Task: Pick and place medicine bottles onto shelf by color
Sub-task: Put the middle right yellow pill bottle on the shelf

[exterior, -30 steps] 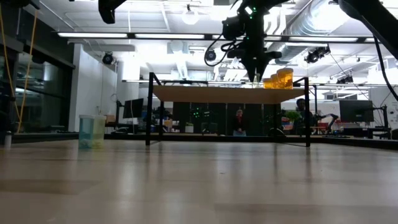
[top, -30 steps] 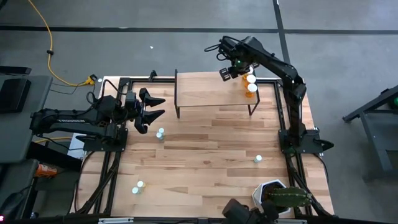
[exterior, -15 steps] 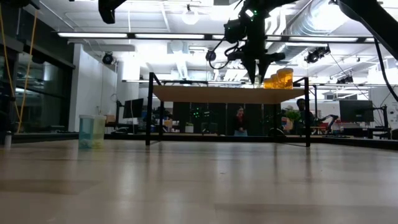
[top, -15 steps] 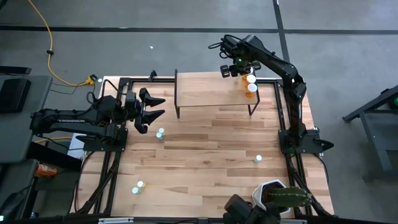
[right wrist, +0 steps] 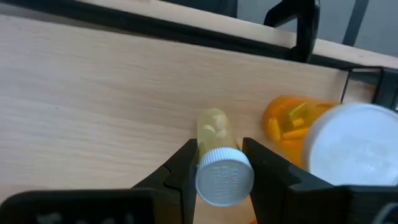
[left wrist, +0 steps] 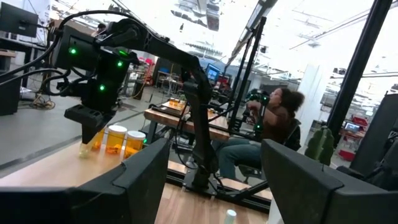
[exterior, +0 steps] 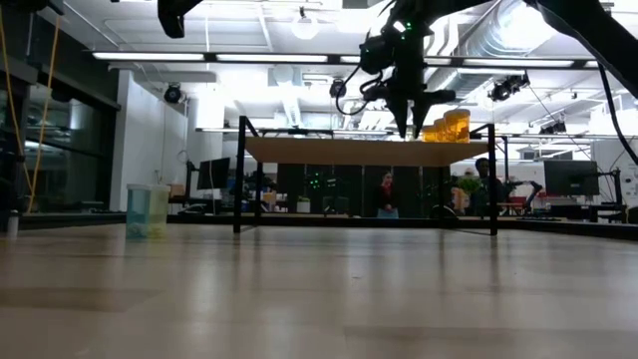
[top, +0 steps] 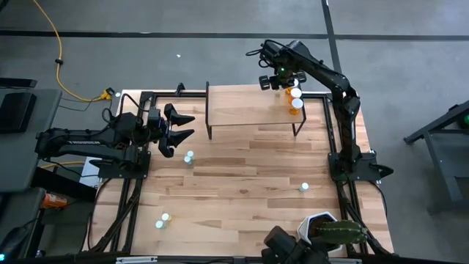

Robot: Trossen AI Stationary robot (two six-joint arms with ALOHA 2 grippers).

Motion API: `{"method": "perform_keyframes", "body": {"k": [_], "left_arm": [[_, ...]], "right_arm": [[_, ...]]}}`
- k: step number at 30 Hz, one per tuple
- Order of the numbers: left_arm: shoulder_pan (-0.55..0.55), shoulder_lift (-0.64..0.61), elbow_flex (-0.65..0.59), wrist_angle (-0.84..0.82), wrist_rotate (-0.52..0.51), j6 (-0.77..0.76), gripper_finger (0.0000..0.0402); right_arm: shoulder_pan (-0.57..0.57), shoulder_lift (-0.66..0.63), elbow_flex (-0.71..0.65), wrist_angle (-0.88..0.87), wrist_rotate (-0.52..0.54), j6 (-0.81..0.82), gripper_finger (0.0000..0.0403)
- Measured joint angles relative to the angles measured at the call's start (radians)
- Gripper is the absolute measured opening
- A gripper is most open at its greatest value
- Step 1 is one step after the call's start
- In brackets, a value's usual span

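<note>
My right gripper (top: 274, 82) hangs over the right part of the shelf (top: 242, 107) and is shut on a small pale-orange bottle with a white cap (right wrist: 217, 163). Three more orange bottles (top: 295, 99) stand on the shelf's right end, and they also show in the low view (exterior: 448, 127). My left gripper (top: 185, 125) is open and empty above the table's left side. Pale blue bottles stand on the table: one pair (top: 189, 157), another (top: 162, 220), and a single one (top: 304, 188). My right gripper pinches the bottle at its white cap (right wrist: 225, 178), one finger on each side. The fingers point down at the shelf from above. The bottle is upright, its body (right wrist: 213, 127) reaching down to the board; whether its base touches the board I cannot tell.
A white pot with a green plant (top: 326, 230) stands at the table's near right corner. The shelf's left and middle part (right wrist: 93, 93) is bare wood. Black frame rails run along the table's left and right sides. A person sits in the room beyond (left wrist: 273, 121).
My right gripper has turned a little, staying over the shelf with the bottle between its fingers.
</note>
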Motion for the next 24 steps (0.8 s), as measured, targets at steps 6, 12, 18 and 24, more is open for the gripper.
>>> {"method": "perform_keyframes", "body": {"k": [6,12,18,24], "left_arm": [[0.000,0.000,0.000,0.000,0.004,0.000,0.0243],[0.000,0.000,0.000,0.000,0.004,0.000,0.0243],[0.000,0.000,0.000,0.000,0.004,0.000,0.0243],[0.000,0.000,0.000,0.000,0.004,0.000,0.0243]], "right_arm": [[0.000,0.002,0.000,0.007,0.017,-0.003,0.0125],[0.000,0.002,0.000,0.007,0.025,-0.003,0.0172],[0.000,0.002,0.000,0.020,0.025,-0.003,0.0189],[0.000,0.002,0.000,0.029,0.017,-0.015,0.0190]]}}
